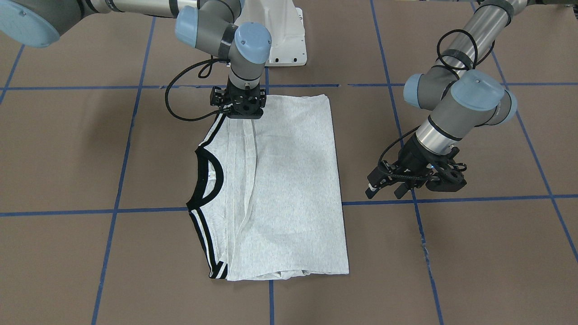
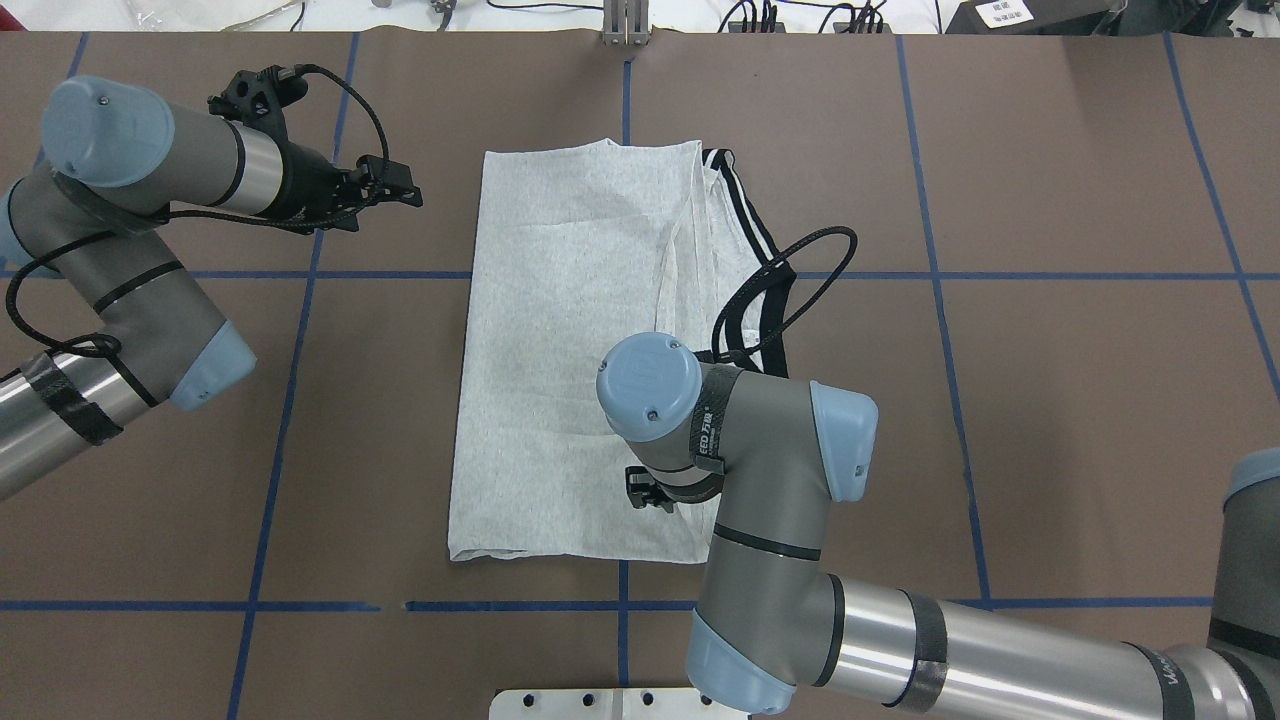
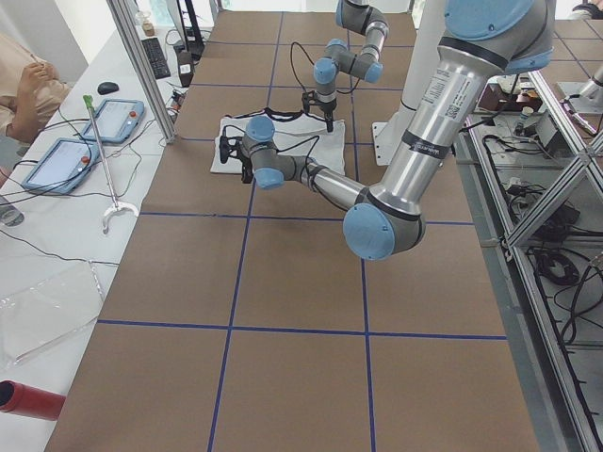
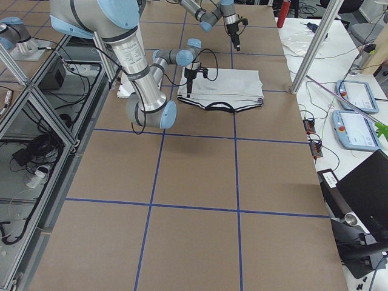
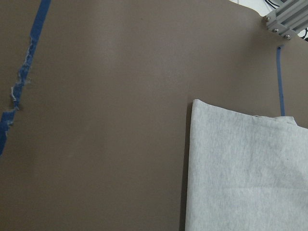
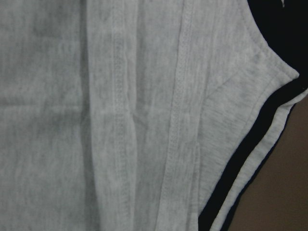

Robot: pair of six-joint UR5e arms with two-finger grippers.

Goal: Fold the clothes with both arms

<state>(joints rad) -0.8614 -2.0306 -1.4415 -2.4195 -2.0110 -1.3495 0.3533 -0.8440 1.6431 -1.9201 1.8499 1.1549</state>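
The grey T-shirt (image 1: 289, 180) lies folded into a long rectangle on the brown table, print hidden. Its black collar (image 1: 216, 174) and striped sleeve cuffs (image 1: 216, 266) stick out on one side. It also shows in the overhead view (image 2: 570, 350). My right gripper (image 1: 244, 113) points straight down onto the shirt's corner nearest the robot, by a striped cuff; its fingers are hidden under the wrist, and its camera shows cloth and a bit of table. My left gripper (image 1: 386, 193) hovers open and empty beside the shirt, off its plain long edge (image 5: 192, 168).
The white pedestal base (image 1: 284, 40) stands just behind the shirt. Blue tape lines (image 1: 451, 198) cross the brown table. A metal post (image 2: 625, 25) stands at the far edge. Tablets (image 3: 57, 165) lie on the operators' side table.
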